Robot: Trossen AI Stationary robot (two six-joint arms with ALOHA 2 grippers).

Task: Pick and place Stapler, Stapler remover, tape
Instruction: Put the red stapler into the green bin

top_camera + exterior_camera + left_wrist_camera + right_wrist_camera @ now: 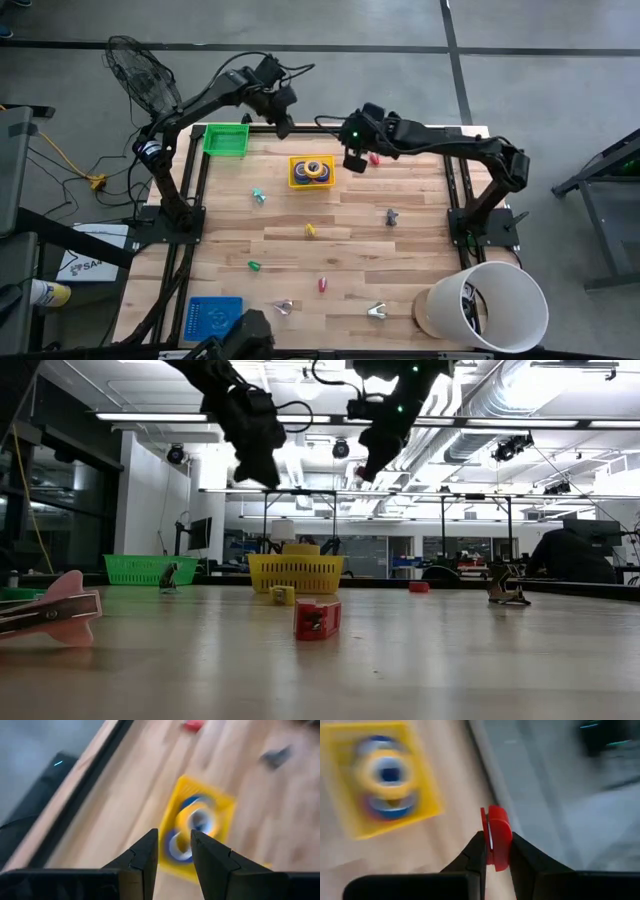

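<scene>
A yellow basket at the table's far middle holds several ring-shaped tape rolls, blue and yellow-orange. My right gripper hangs in the air just right of the basket, shut on a small red piece. My left gripper hovers high at the basket's far left. It points down toward the basket, its fingers a little apart with nothing between them. Metal staple removers lie on the wood near the front edge. My right gripper pinches the small red piece by its two flat sides between its two fingers. The fingers slant downward from the table's right side. The piece's rounded end sticks out past the fingertips, and the piece is lifted clear of the table.
A green basket sits at the far left corner and a white bucket at the near right. Another red piece lies right of the yellow basket. Red, yellow and green pieces and a blue box lie nearer.
</scene>
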